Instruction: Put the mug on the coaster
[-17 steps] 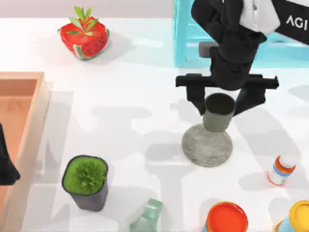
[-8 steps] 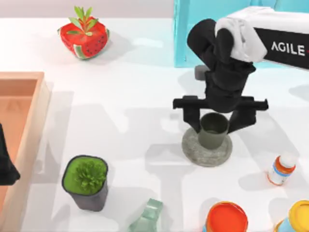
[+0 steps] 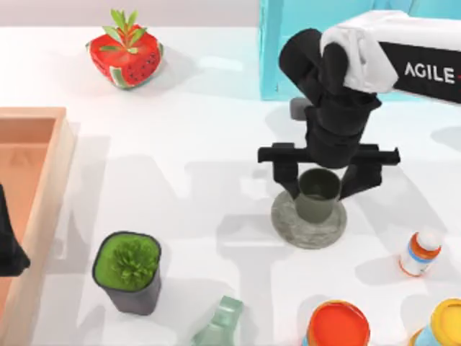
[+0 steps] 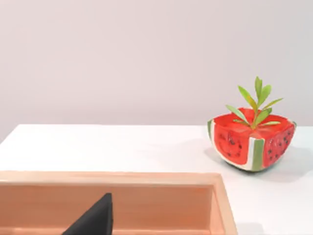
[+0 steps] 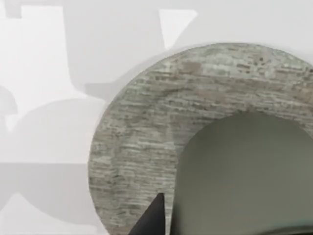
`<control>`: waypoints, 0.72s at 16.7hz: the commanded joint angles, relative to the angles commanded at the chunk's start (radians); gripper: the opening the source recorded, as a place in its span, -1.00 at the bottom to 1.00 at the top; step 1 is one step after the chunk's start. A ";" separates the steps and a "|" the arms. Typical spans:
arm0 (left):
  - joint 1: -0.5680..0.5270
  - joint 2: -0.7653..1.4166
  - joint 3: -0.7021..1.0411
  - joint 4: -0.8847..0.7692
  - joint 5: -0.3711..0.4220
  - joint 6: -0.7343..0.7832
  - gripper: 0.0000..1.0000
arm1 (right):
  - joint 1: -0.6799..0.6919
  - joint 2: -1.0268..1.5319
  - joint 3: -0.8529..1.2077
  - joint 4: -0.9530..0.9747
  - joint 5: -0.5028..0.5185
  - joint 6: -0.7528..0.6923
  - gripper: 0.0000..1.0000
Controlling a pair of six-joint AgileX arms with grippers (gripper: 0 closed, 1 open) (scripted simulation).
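Since half a second ago little has moved: right gripper (image 3: 320, 180), fingers apart, straddles the mug (image 3: 318, 195), apparently resting on the coaster (image 3: 288, 223).

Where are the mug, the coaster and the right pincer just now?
mug (image 3: 317, 204): top view, on its outer wall below the rim.
coaster (image 3: 288, 225): top view, on the bare left part of the disc.
right pincer (image 3: 325, 180): top view, midway between its fingertips, at the mug.
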 joint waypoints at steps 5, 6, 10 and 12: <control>0.000 0.000 0.000 0.000 0.000 0.000 1.00 | 0.000 0.000 0.000 0.000 0.000 0.000 0.66; 0.000 0.000 0.000 0.000 0.000 0.000 1.00 | 0.000 0.000 0.000 0.000 0.000 0.000 0.81; 0.000 0.000 0.000 0.000 0.000 0.000 1.00 | 0.000 0.000 0.000 0.000 0.000 0.000 1.00; 0.000 0.000 0.000 0.000 0.000 0.000 1.00 | 0.000 0.000 0.000 0.000 0.000 0.000 1.00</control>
